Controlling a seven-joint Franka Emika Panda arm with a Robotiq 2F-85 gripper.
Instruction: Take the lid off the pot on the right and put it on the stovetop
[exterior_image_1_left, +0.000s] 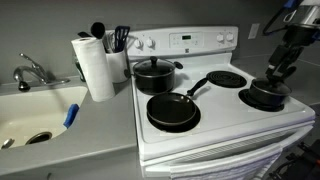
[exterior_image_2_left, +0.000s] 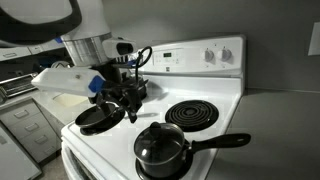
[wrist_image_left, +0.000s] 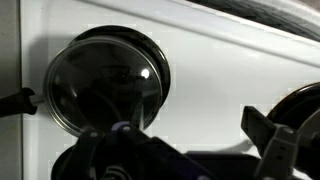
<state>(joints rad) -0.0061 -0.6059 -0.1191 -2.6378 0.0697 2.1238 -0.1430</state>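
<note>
The small black saucepan (exterior_image_1_left: 266, 100) stands on the front right burner of the white stovetop (exterior_image_1_left: 215, 105), and its long handle (exterior_image_2_left: 225, 142) points away to the side. The clear glass lid (exterior_image_1_left: 265, 90) sits closed on it; it shows in the other exterior view (exterior_image_2_left: 160, 143) and at upper left in the wrist view (wrist_image_left: 105, 85). My gripper (exterior_image_1_left: 274, 72) hovers a little above the pot, open and empty, touching nothing. In the wrist view its fingers (wrist_image_left: 180, 150) span bare white stovetop (wrist_image_left: 220, 70) beside the lid, not around the knob.
A larger black lidded pot (exterior_image_1_left: 153, 73) sits back left and a wide frying pan (exterior_image_1_left: 172, 112) front left, also visible behind the gripper (exterior_image_2_left: 95, 120). The back right coil (exterior_image_1_left: 226, 78) is bare. A paper towel roll (exterior_image_1_left: 97, 68) and sink (exterior_image_1_left: 35, 115) lie left of the stove.
</note>
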